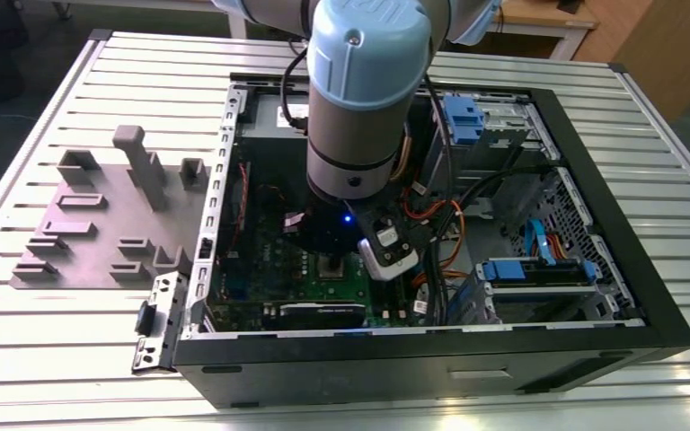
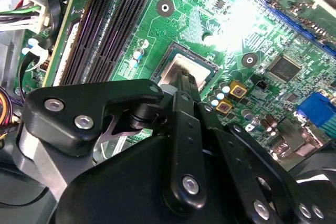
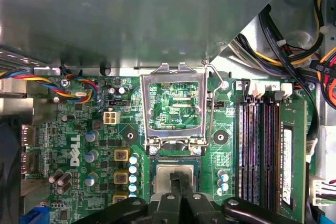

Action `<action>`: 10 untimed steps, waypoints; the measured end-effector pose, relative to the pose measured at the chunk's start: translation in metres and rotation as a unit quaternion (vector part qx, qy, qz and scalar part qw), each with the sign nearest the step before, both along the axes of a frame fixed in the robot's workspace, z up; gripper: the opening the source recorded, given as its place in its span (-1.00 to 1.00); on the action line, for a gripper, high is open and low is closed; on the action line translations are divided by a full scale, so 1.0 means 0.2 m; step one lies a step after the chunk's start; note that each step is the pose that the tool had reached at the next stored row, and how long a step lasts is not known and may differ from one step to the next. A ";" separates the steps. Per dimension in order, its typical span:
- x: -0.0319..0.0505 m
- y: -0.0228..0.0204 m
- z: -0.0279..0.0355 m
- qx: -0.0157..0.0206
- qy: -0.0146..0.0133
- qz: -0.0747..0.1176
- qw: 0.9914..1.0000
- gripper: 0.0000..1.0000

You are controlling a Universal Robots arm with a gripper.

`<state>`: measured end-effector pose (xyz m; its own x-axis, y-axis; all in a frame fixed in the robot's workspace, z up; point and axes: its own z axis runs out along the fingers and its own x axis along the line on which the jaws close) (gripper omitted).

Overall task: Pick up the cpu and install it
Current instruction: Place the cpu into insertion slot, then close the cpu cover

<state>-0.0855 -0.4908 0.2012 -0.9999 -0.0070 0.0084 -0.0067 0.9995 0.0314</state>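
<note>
Gripper (image 3: 177, 178) down inside the case (image 1: 441, 361), jaws narrow with the tips together, gripping nothing. Tips at the top face of the cpu (image 3: 163, 174), contact unclear. Cpu lies flat in the socket on the motherboard (image 3: 94, 129) - frame (image 3: 145, 108) flipped open just beside it

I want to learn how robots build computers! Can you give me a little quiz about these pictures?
1. True or false: the cpu lies outside the computer case.
2. The metal socket frame is: A) flipped open, B) shut over the cpu, C) missing.
3. Which part is the end effector closest to?
Key: 1 false; 2 A; 3 the cpu.
</note>
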 end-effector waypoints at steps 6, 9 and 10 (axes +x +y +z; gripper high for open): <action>0.000 0.000 0.007 0.000 0.000 0.000 1.000 -0.79; 0.000 0.000 0.008 0.000 0.000 0.000 1.000 -0.79; 0.000 0.000 0.008 0.000 0.000 0.000 1.000 -0.79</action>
